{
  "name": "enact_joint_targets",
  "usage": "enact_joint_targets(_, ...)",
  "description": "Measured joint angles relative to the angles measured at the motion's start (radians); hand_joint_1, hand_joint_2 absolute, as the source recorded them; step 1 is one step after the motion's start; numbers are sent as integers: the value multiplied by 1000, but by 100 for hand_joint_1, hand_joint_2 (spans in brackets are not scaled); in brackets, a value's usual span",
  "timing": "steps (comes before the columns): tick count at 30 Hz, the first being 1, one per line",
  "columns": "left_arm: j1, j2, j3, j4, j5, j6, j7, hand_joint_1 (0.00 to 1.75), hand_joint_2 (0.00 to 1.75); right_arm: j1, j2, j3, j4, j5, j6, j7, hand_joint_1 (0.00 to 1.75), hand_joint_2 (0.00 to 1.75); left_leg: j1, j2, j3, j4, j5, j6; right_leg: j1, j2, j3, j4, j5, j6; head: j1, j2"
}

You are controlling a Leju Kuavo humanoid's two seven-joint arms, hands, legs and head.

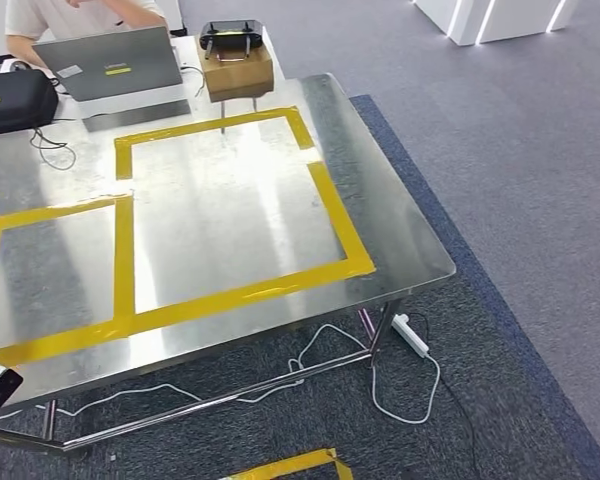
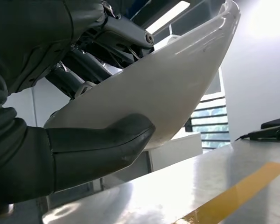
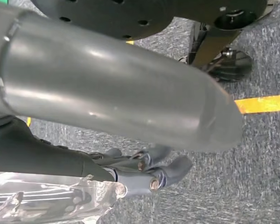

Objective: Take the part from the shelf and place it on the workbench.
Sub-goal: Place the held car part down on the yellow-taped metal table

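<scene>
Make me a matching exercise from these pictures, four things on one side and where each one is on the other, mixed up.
Things:
1. white part
2. laptop
3. power strip
4. cardboard box

Places:
A. on the carpet by the table leg
B. at the table's far edge, a black device on top
C. in the left hand
D. at the far left of the table, in front of a person

Pairs: 1-C, 2-D, 3-A, 4-B

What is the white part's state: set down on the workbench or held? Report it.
Held. In the left wrist view the left hand grips the white part, thumb under it and fingers above, with a visible gap above the steel workbench.
</scene>
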Motion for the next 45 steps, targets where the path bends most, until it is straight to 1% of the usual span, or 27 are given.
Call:
enact_joint_targets(1, 1, 11, -12, 3, -1, 7, -14, 175, 175, -1, 0, 0, 0, 1, 2, -2, 0, 0, 3, -8, -3, -3, 4, -7, 0, -14, 1, 0, 2, -8, 1, 0)
enact_joint_targets(2, 0, 22, -28, 7, 2, 16, -29, 175, 175, -1, 0, 0, 0, 1, 5, -5, 0, 0, 2, 5, -8, 2, 2, -12, 0, -27, 3, -2, 5, -15, 0, 0)
enact_joint_targets(3, -3, 34, -48, 11, 10, 24, -45, 175, 175, -2, -1, 1, 0, 2, 7, -9, 0, 0, 0, 32, -20, 23, -11, -17, 0, -41, 4, -4, 9, -22, -4, 0)
enact_joint_targets(5, -17, 54, -98, 17, 32, 37, -75, 175, 175, -2, -1, 3, 0, 2, 9, -15, 0, 0, -3, 102, -70, 124, -67, -23, 2, -71, 5, -8, 11, -32, -11, 0)
enact_joint_targets(7, -27, 69, -147, 23, 45, 42, -90, 175, 175, 0, -2, 5, 0, 2, 9, -17, 0, 0, -1, 126, -131, 255, -121, -28, 4, -102, 4, -8, 9, -36, -12, 0)
enact_joint_targets(8, -28, 74, -165, 26, 48, 43, -93, 175, 175, 0, -2, 6, 0, 2, 9, -18, 0, 0, 0, 129, -145, 288, -126, -29, 4, -117, 4, -8, 8, -37, -13, 0)
enact_joint_targets(9, -28, 81, -180, 29, 50, 45, -97, 175, 175, 0, -2, 6, 1, 2, 9, -19, 0, 0, 1, 131, -139, 278, -110, -29, 4, -129, 5, -8, 6, -37, -13, 0)
enact_joint_targets(10, -29, 90, -194, 33, 52, 49, -102, 175, 175, 0, -2, 7, 1, 2, 10, -20, 0, 0, 1, 138, -112, 230, -79, -29, 4, -142, 8, -8, 5, -35, -13, 0)
enact_joint_targets(12, -34, 112, -228, 37, 60, 61, -116, 175, 175, -1, -2, 8, 2, 4, 13, -22, 0, 0, -3, 179, -37, 91, -20, -26, 7, -163, 12, -7, -2, -26, -13, 0)
enact_joint_targets(14, -41, 129, -269, 40, 73, 72, -127, 175, 175, -3, -3, 10, 2, 1, 16, -26, 0, 0, -9, 208, 2, 14, -5, -16, 15, -180, 13, -7, -11, -15, -10, 0)
enact_joint_targets(16, -42, 143, -305, 45, 81, 77, -131, 175, 175, -6, -3, 11, 2, -11, 21, -31, 0, 0, -11, 197, 3, 5, -10, -3, 19, -197, 16, -11, -16, -7, -6, 0)
enact_joint_targets(17, -40, 151, -318, 47, 83, 78, -131, 175, 175, -7, -3, 11, 2, -17, 24, -32, 0, 0, -9, 190, 4, 4, -10, 2, 18, -196, 20, -10, -20, -2, -4, 0)
enact_joint_targets(18, -41, 158, -330, 48, 84, 79, -131, 175, 175, -9, -3, 10, 2, -21, 27, -33, 0, 0, -8, 183, 4, 4, -10, 8, 16, -184, 18, 2, -30, 3, -4, 0)
enact_joint_targets(19, -43, 165, -341, 49, 85, 80, -130, 175, 175, -9, -4, 10, 2, -22, 27, -33, 0, 0, -6, 178, 4, 3, -9, 14, 14, -163, 5, 35, -52, 8, -3, 0)
enact_joint_targets(21, -49, 175, -362, 51, 86, 83, -132, 175, 175, -7, -5, 10, 2, -22, 28, -33, 0, 0, -5, 168, 4, 2, -9, 21, 13, -114, -56, 160, -117, 13, -1, 0)
enact_joint_targets(22, -51, 181, -378, 52, 89, 84, -140, 175, 175, -5, -6, 10, 3, -22, 28, -33, 0, 0, -6, 163, 3, 3, -9, 24, 12, -101, -93, 228, -142, 13, -1, 0)
enact_joint_targets(23, -52, 188, -396, 52, 94, 85, -150, 175, 175, -2, -7, 10, 3, -22, 29, -33, 0, 0, -7, 156, 3, 3, -9, 25, 13, -95, -119, 271, -150, 13, -1, 0)
enact_joint_targets(24, -54, 194, -413, 52, 102, 83, -164, 175, 175, -1, -8, 10, 3, -21, 30, -33, 0, 0, -8, 150, 4, 3, -10, 25, 13, -93, -129, 279, -138, 11, -1, 0)
enact_joint_targets(25, -58, 202, -435, 52, 113, 79, -181, 175, 175, 0, -8, 10, 3, -19, 32, -34, 0, 0, -8, 144, 6, 3, -10, 25, 13, -92, -119, 243, -105, 8, -1, 0)
enact_joint_targets(27, -73, 212, -472, 53, 130, 61, -205, 175, 175, -1, -9, 12, 4, -15, 37, -38, 0, 0, -9, 134, 8, 5, -12, 22, 12, -91, -65, 108, -28, 4, -1, 0)
enact_joint_targets(29, -93, 222, -510, 55, 134, 36, -217, 175, 175, -6, -9, 15, 6, -8, 42, -41, 0, 0, -13, 126, 7, 8, -13, 14, 10, -88, -26, 18, 10, -2, -1, 0)
enact_joint_targets(30, -105, 226, -529, 57, 130, 23, -219, 175, 175, -8, -9, 17, 7, -4, 44, -41, 0, 0, -15, 124, 5, 9, -12, 17, 9, -87, -22, 6, 14, -3, 0, 0)
enact_joint_targets(33, -149, 234, -590, 78, 118, -8, -220, 175, 175, -11, -9, 24, 11, 6, 46, -41, 0, 0, -17, 124, 3, 7, -6, 44, 9, -85, -22, 5, 21, -5, -1, 0)
enact_joint_targets(35, -178, 235, -620, 96, 116, -17, -219, 175, 175, -11, -9, 28, 13, 11, 47, -41, 0, 0, -17, 125, 5, 1, -2, 46, 10, -82, -24, 5, 23, -10, -1, 0)
enact_joint_targets(38, -210, 236, -650, 115, 116, -22, -219, 175, 175, -11, -9, 31, 15, 15, 47, -40, 0, 0, -16, 126, 7, -8, 3, 32, 11, -80, -27, 5, 23, -15, -2, 0)
enact_joint_targets(42, -256, 236, -691, 151, 124, -35, -213, 175, 175, -11, -9, 38, 16, 18, 51, -36, 0, 0, -14, 126, 7, -14, 7, 0, 13, -81, -30, 6, 24, -20, -1, 0)
enact_joint_targets(45, -285, 236, -712, 173, 129, -40, -210, 175, 175, -10, -9, 45, 16, 18, 56, -33, 0, 0, -14, 126, 6, -14, 7, -3, 13, -81, -30, 6, 25, -22, -1, 0)
